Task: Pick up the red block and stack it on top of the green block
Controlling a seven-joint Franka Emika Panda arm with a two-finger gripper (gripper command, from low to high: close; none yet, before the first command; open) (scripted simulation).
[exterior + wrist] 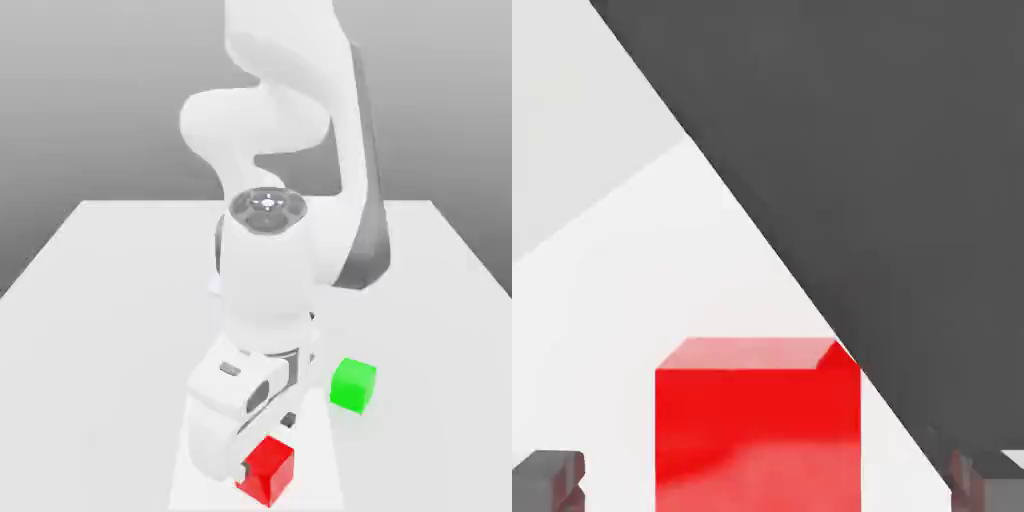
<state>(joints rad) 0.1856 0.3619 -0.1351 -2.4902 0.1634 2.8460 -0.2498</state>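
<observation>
The red block (268, 470) rests on the white table near its front edge. In the hand view the red block (758, 425) stands between my two dark fingertips (550, 480), with a gap on each side. My gripper (262, 448) is low over the block and open, its jaws straddling the block without touching it. The green block (353, 384) sits on the table a short way behind the red one, toward the exterior view's right, apart from the hand.
The white table (110, 300) spreads around both blocks. The arm's white links (265, 290) rise over the middle of the table, just behind the blocks. A dark area lies beyond the table's edge in the hand view.
</observation>
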